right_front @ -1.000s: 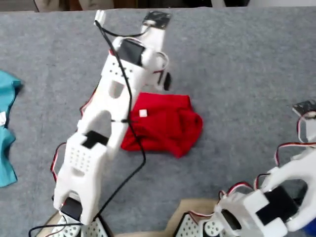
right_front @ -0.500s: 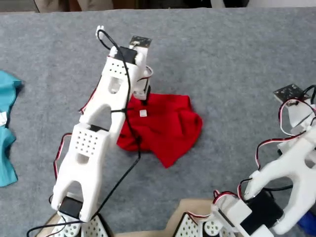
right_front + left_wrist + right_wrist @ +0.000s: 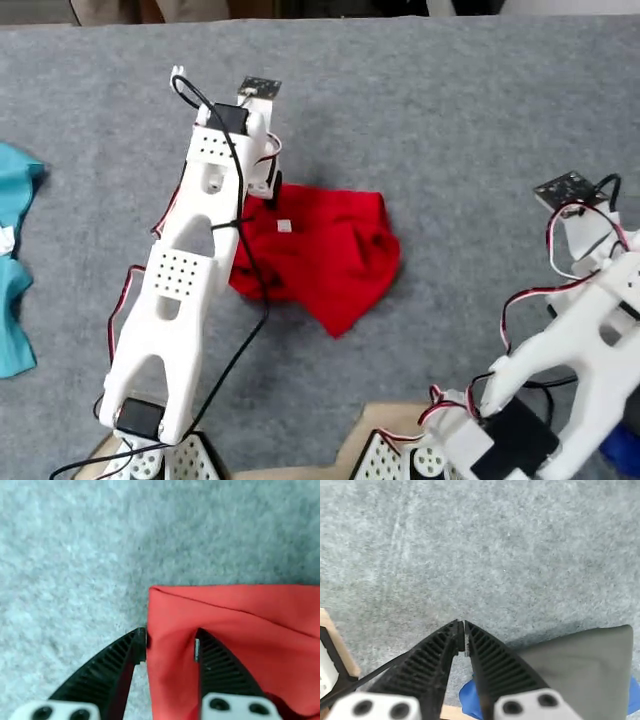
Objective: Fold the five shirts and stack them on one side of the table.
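Near the middle of the table, a little toward its left edge, your left gripper is down on the red shirt. It is at the shirt's near-left corner. One finger sits on top of the fabric and the other lies just off the hem on the grey cloth, with a flat strip of red between them. The jaws stand part open, not closed on the fabric.

From the high view you can see the shirt lying roughly folded, with a small white label facing up close to the gripper. Its front corner hangs out in a loose point toward the front edge.

Your right gripper is well apart from the shirt, near the table's right edge. Its tips are pressed together and hold nothing, above bare grey cloth. Just beside it lie a dark grey object and something blue that you cannot identify.

A teal shirt lies crumpled at the left edge, well clear of both arms.
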`<state>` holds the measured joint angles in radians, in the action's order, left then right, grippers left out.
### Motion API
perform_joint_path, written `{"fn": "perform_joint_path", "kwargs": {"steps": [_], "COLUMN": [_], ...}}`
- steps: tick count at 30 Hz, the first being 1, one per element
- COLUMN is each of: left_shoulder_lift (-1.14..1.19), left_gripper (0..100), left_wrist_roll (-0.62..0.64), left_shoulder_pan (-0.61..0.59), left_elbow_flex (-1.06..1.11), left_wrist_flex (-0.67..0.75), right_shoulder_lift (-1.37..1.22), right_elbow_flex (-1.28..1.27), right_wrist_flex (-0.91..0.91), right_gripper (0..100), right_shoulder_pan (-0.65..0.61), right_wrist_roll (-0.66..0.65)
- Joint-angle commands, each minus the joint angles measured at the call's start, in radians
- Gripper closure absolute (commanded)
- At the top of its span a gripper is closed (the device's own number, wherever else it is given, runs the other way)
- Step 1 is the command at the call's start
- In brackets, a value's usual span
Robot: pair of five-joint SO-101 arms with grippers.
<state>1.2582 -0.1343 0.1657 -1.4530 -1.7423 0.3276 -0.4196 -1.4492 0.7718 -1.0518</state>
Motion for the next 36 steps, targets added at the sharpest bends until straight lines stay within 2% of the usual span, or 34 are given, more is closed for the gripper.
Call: {"fn": "perform_joint_path", "kwargs": {"steps": [1,6,10,15,20,25,30,36], "left_shoulder_lift": [0.012,0.016,0.013,0.012,0.01,-0.033,-0.255,-0.673], "left_gripper": [84,84,84,84,84,84,84,84], "left_wrist_roll": [0.003,0.003,0.003,0.003,0.003,0.003,0.003,-0.006], "left_shoulder_pan": [-0.031,-0.071,-0.109,-0.103,-0.086,-0.075,-0.064,-0.009], "left_elbow_flex": [-0.1,-0.118,-0.118,-0.118,-0.118,-0.1,0.078,0.609], "left_wrist_flex": [0.02,0.02,0.015,-0.015,-0.017,-0.02,-0.021,-0.02], "right_shoulder_lift": [0.073,0.124,0.159,0.153,0.013,-0.229,-0.418,-0.475], "right_elbow_flex": [-0.018,-0.048,-0.05,-0.012,0.099,0.343,0.596,0.688], "right_wrist_flex": [-0.006,-0.006,-0.005,0.061,0.175,0.158,0.002,-0.173], "right_gripper": [98.3,98.3,98.3,98.3,98.1,98.0,98.0,98.0], "right_shoulder_pan": [-0.03,-0.079,-0.166,-0.417,-0.697,-0.846,-0.905,-0.967], "right_wrist_roll": [0.014,0.014,0.048,0.189,0.347,0.405,0.408,0.413]}}
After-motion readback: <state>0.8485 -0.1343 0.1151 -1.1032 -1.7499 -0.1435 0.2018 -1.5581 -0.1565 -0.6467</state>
